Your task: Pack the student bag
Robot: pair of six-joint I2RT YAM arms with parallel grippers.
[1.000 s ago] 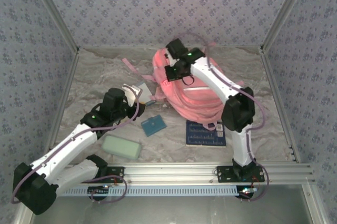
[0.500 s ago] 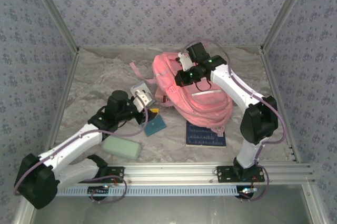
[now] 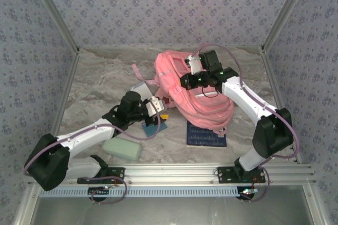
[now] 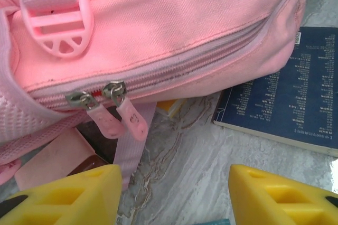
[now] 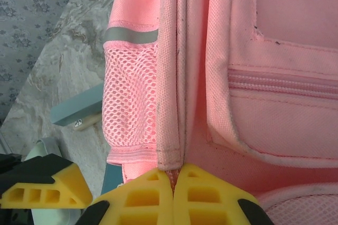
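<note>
Right wrist | right fingers [image 5: 142, 198] clenched on student bag [image 5: 264, 50] seam | left fingers [image 4: 68, 198] released, bag just beyond them

Count: one backpack [image 3: 203, 103], pink. One book [image 3: 206, 134], dark blue. One pale green case [image 3: 122, 148]. One teal pad [image 3: 153, 129], partly covered. One grey box [image 3: 139, 87]. On the backpack: two zipper pulls [image 4: 131, 121], side by side; one buckle [image 4: 55, 16].
</note>
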